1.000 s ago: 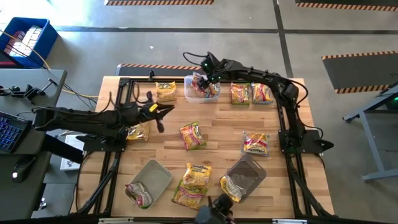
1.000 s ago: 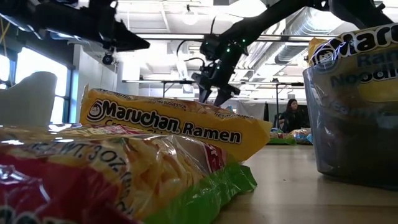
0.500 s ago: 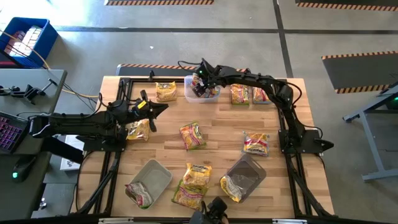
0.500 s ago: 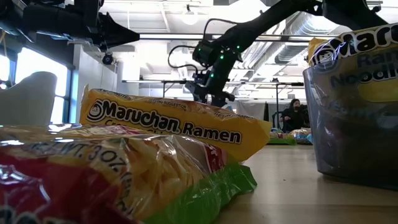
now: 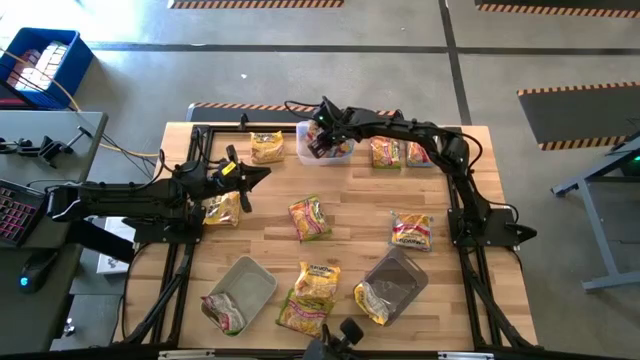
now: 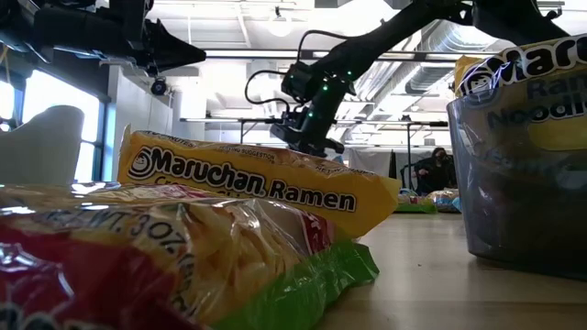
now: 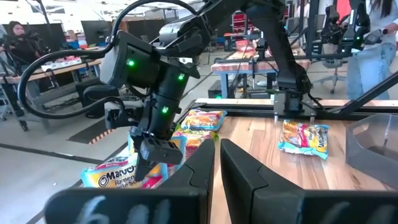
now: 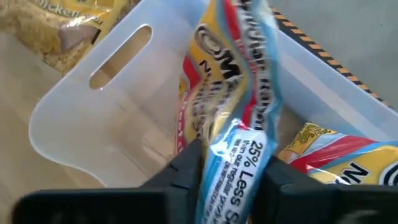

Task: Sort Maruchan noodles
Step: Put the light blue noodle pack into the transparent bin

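A clear tub (image 5: 343, 153) stands at the table's far edge with Maruchan noodle packets inside it. My right gripper (image 5: 322, 140) reaches down into this tub and is shut on a yellow, red and blue packet (image 8: 233, 81) that stands on edge there. A second packet (image 8: 339, 149) lies beside it in the tub. Other packets lie flat on the wood, such as one (image 5: 309, 217) mid-table and one (image 5: 411, 230) toward the right. My left gripper (image 5: 262, 175) hovers shut over the table's left part, above a yellow packet (image 5: 222, 210), and holds nothing. My right gripper pinches the upright packet between its two fingers at the blue-banded end (image 8: 239, 155). One finger (image 8: 186, 168) is on each flat face. The fingers slant down from above into the tub. The rest of the packet still stands inside the tub, crumpled and tilted.
Two more packets (image 5: 385, 150) lie right of the far tub and one (image 5: 267, 146) lies left of it. Near the front edge stand two more tubs (image 5: 243, 285) (image 5: 398, 280), each with a packet, and a pile of packets (image 5: 312, 295) between them.
My right gripper has sunk into the far tub, shifted a little toward the table's left edge, and shut on the upright packet. My left gripper has drawn back slightly toward the table's left edge and stayed shut.
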